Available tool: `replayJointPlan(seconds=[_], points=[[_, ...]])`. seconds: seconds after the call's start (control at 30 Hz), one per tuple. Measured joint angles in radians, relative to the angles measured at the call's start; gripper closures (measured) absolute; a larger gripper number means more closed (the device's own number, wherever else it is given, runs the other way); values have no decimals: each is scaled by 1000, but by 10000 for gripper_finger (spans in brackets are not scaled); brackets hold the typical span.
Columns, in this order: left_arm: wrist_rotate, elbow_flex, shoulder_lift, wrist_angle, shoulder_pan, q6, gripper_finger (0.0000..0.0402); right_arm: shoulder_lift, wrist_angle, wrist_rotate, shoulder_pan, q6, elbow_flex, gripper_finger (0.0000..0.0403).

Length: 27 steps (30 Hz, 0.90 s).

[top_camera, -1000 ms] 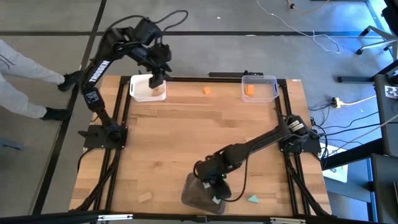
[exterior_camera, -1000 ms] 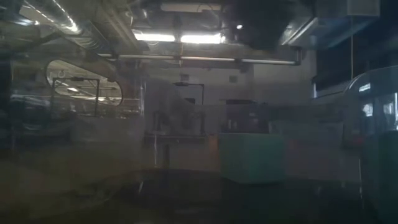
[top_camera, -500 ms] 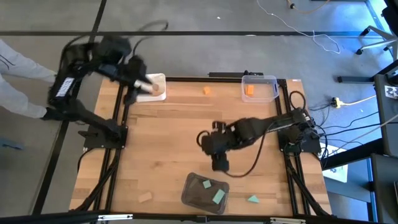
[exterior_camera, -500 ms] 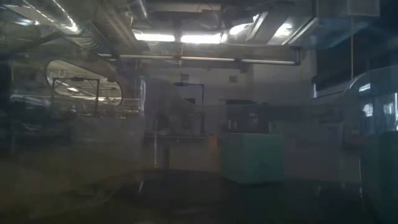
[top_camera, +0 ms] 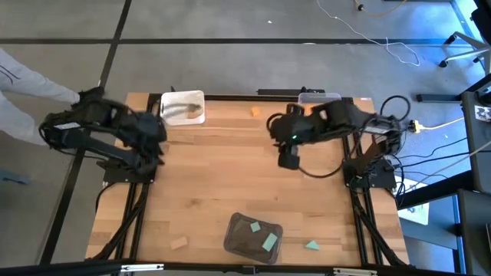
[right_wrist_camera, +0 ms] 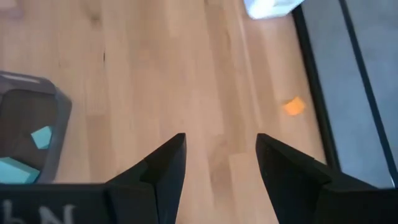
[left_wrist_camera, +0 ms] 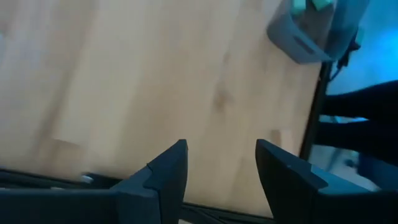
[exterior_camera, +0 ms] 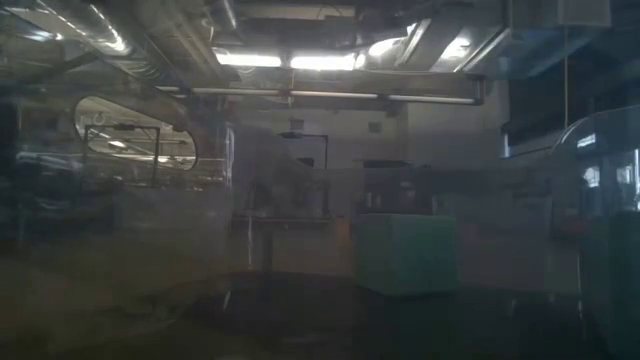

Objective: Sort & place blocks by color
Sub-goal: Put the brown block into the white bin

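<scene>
In the high view my left gripper (top_camera: 156, 132) hangs open over the table's left edge, near the white tray (top_camera: 182, 107) that holds pale wood blocks. My right gripper (top_camera: 288, 159) is open above bare wood, right of the table's middle and toward its far side. An orange block (top_camera: 255, 112) lies on the table near the far edge. Two teal blocks (top_camera: 268, 242) lie in the dark grey tray (top_camera: 239, 241). One teal block (top_camera: 312, 245) and a pale block (top_camera: 179, 244) lie on the table near the near edge. The right wrist view shows the orange block (right_wrist_camera: 293, 106) and grey tray (right_wrist_camera: 25, 118).
The clear tray (top_camera: 316, 98) sits at the far edge, partly hidden under my right arm. A person's light trouser legs show beyond the table's left side. The left wrist view shows the grey tray (left_wrist_camera: 298, 37) and the table's black frame.
My left gripper has swung away from above the white tray to the table's left edge. My right gripper has risen from the dark grey tray and travelled toward the far edge; two teal blocks show in that tray.
</scene>
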Motion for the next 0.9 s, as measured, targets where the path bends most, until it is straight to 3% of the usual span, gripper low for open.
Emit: replayJointPlan(seconds=[0.23,0.47,0.6,0.77,0.9], points=[[12,-235,-1,235,-294,-285,222,-41,-2,-2,-45,-16,1,208],[-44,-379,116,556,-555,-512,222,-41,-4,-3,-69,-51,0,208],[-107,-428,206,735,-690,-632,222,-42,-3,-3,-79,-77,0,208],[-219,-434,332,786,-826,-765,222,-43,-2,-3,-79,-96,0,208],[-232,-434,436,837,-893,-864,222,-43,-2,-3,-79,-107,0,208]])
